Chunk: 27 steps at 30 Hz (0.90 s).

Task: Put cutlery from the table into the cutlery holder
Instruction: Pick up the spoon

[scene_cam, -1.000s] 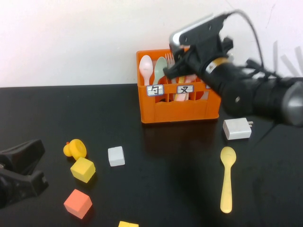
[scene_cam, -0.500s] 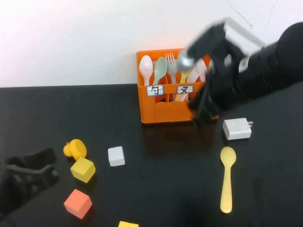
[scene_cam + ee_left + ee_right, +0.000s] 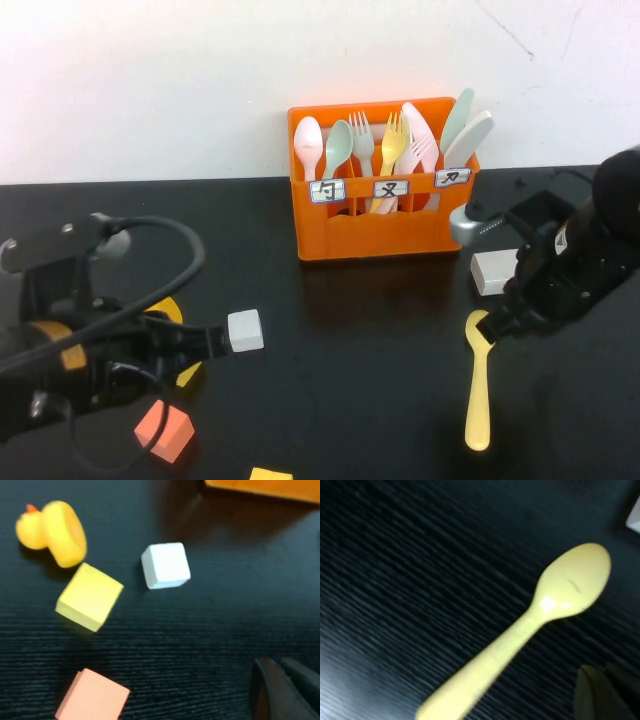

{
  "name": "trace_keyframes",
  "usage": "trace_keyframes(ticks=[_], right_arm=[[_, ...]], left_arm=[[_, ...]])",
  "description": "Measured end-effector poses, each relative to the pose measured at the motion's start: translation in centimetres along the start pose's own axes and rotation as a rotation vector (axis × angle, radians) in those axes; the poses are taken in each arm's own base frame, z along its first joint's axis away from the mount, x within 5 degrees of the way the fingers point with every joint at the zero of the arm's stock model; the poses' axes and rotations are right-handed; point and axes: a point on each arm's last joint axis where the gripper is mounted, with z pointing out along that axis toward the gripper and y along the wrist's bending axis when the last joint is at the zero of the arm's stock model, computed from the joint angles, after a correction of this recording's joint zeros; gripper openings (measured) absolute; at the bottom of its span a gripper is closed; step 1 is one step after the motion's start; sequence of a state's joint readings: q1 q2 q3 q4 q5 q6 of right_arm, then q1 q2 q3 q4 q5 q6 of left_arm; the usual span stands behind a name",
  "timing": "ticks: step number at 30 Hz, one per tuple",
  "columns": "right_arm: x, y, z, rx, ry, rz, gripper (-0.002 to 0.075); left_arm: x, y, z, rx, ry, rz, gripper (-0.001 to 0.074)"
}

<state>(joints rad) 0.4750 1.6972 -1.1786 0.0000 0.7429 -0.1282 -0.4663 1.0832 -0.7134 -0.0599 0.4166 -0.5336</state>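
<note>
Yellow plastic spoon (image 3: 479, 385) lies flat on the black matte worktop (image 3: 360, 400), bowl toward the orange plastic crate-like cutlery holder (image 3: 380, 225), which stands at the back and already carries pastel spoons, forks and knives upright in its compartments. The right claw (image 3: 497, 325) hangs well above the spoon's bowl, pinched shut and empty. A white charger block (image 3: 492, 270) sits between spoon and holder. On the left, the left claw (image 3: 210, 343), also shut and empty, reaches near a small white cube (image 3: 245, 329), with a yellow cube (image 3: 89, 596), an orange-pink cube (image 3: 164, 430) and a yellow toy duck (image 3: 50, 531) close by.
</note>
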Motion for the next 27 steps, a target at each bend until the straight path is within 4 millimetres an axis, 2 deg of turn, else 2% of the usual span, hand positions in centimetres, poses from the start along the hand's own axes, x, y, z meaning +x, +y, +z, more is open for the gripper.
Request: trace_keyframes(ticks=[2,7,10,15,21,24,27], right_arm=[[0.0,-0.1,0.7,-0.035,-0.005,0.05,0.0085],[-0.4,0.3,3.3,-0.113,0.007,0.145,0.034],[-0.2,0.4,5.2,-0.126,0.055,0.161,0.0407],[0.2,0.4,7.0,-0.133,0.106,0.141,0.0431],[0.4,1.6,7.2,-0.134,0.162,-0.008,0.0433],[0.9,2.4,7.0,-0.081,0.229,-0.117,0.0433],[1.3,2.5,7.0,-0.031,0.289,-0.146,0.0433]], left_arm=[[0.0,-0.2,0.3,0.006,0.026,0.009,-0.0001],[0.6,-0.4,0.6,0.022,0.104,0.034,-0.0001],[0.8,-0.4,0.7,0.02,0.137,0.05,-0.0001],[0.9,-0.4,0.6,0.02,0.145,0.051,-0.0001],[0.9,-0.4,0.6,0.019,0.149,0.051,-0.0001],[0.9,-0.4,0.6,0.019,0.149,0.051,-0.0001],[1.0,-0.4,0.6,0.023,0.15,0.053,-0.0001]])
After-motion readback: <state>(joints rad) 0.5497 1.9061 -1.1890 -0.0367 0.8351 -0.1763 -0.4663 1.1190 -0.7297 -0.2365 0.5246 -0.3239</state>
